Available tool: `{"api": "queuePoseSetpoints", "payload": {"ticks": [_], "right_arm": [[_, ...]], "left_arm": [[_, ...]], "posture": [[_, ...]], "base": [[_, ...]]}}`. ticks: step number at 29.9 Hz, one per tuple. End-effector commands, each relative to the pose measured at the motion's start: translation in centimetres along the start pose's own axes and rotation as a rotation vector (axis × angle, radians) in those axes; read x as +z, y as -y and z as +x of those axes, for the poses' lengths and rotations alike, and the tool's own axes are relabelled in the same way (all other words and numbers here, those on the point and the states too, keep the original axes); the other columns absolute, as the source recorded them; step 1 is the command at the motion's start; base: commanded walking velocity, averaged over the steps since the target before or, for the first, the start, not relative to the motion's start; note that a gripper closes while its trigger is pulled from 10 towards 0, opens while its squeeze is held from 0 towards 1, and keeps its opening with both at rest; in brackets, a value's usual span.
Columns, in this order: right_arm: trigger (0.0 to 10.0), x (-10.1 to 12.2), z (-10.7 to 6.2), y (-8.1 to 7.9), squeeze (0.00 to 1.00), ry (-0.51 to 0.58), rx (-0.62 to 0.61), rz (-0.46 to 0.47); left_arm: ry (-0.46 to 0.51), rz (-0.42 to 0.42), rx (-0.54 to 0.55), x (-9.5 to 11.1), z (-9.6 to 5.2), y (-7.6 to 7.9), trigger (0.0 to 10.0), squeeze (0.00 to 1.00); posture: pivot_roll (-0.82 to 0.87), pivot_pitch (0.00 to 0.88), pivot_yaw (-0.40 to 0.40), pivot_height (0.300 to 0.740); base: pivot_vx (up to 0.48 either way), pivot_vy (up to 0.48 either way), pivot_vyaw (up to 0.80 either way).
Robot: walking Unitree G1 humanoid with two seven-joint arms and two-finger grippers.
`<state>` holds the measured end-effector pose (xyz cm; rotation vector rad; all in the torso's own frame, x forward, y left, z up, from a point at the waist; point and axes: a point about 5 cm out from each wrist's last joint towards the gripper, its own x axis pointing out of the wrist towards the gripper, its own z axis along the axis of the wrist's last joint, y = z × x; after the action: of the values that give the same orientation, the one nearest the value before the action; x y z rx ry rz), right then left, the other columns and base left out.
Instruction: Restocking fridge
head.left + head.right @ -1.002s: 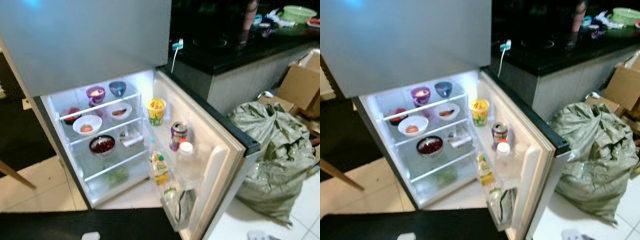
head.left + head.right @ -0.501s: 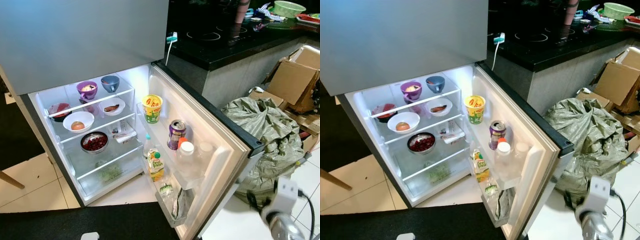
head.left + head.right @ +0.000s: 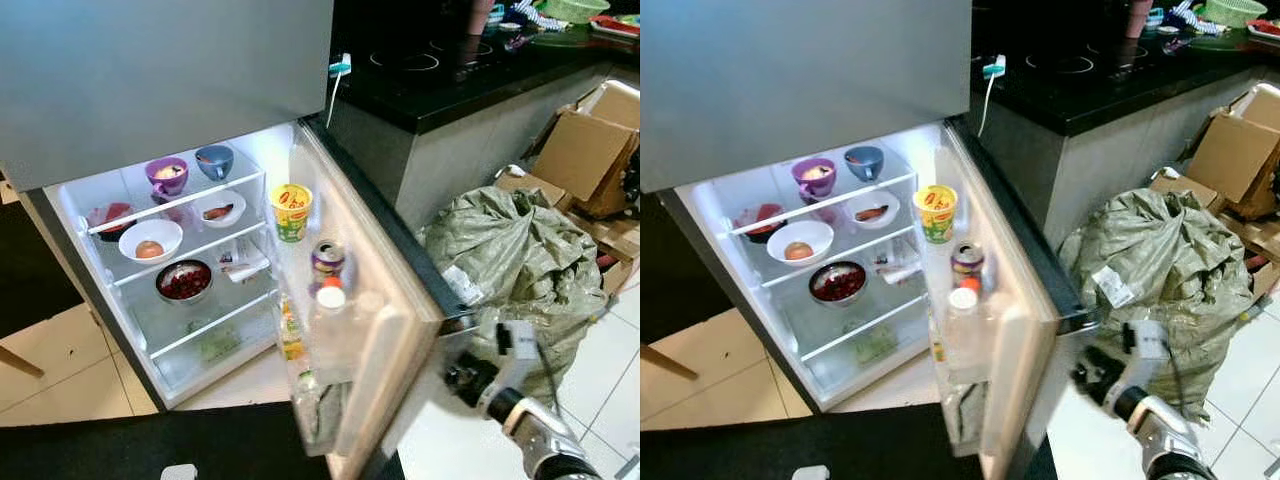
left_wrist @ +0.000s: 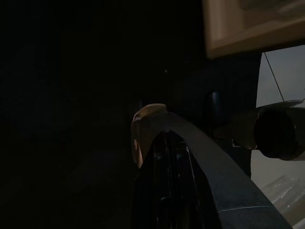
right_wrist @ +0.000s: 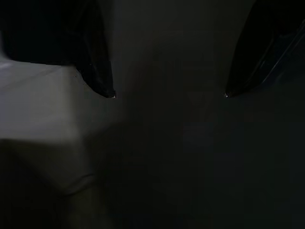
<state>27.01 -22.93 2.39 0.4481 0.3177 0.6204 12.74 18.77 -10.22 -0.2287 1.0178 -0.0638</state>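
Observation:
The fridge's lower compartment (image 3: 170,250) is lit, with its door (image 3: 378,340) swung partly inward. On the shelves sit a purple bowl (image 3: 166,175), a blue bowl (image 3: 214,160), a white bowl (image 3: 150,240) and a dark bowl of red food (image 3: 183,281). The door racks carry a yellow cup (image 3: 291,211), a can (image 3: 326,258) and a white-capped bottle (image 3: 330,320). My right gripper (image 3: 463,378) is against the door's dark outer face, high at its free edge. In the right wrist view it (image 5: 169,95) is open, its fingertips (image 5: 102,86) spread before a dark surface. My left gripper (image 4: 167,191) hangs in the dark.
A bulky grey-green sack (image 3: 510,260) lies on the white tiles just right of the door, behind my right arm. Cardboard boxes (image 3: 585,150) stand further right. A black counter (image 3: 450,70) runs behind. A black mat (image 3: 150,445) lies in front of the fridge.
The fridge door has swung inward toward shut. My right arm rose into view at lower right and moved up to the door's outer face. The camera shifted slightly.

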Motion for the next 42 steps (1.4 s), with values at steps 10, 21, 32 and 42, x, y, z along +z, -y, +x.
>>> {"api": "queuePoseSetpoints", "payload": {"ticks": [10,21,32,42], "right_arm": [[10.0,-0.4,3.2,-4.9,0.0,-0.053,0.43,-0.003],[10.0,-4.0,-0.1,0.3,0.0,-0.318,-0.249,-0.169],[10.0,-13.8,-9.4,0.6,0.0,-0.76,-0.594,-0.123],[10.0,-17.3,-13.1,-1.0,0.0,-0.903,-0.652,-0.079]], "left_arm": [[-0.015,0.012,0.011,-0.4,-0.3,-0.6,10.0,0.0],[-0.019,0.007,0.011,-0.6,-0.2,-0.3,10.0,0.0],[-0.019,0.011,0.003,-0.6,-0.1,0.0,10.0,0.0],[-0.022,0.012,0.006,-0.6,-0.1,-0.1,10.0,0.0]], "posture": [[-0.05,0.017,-0.015,0.74],[-0.06,0.018,-0.022,0.74],[-0.06,0.016,-0.021,0.74],[-0.06,0.018,-0.02,0.74]], "base": [[0.0,0.0,0.0],[0.0,0.0,0.0],[0.0,0.0,0.72],[0.0,0.0,0.79]]}}
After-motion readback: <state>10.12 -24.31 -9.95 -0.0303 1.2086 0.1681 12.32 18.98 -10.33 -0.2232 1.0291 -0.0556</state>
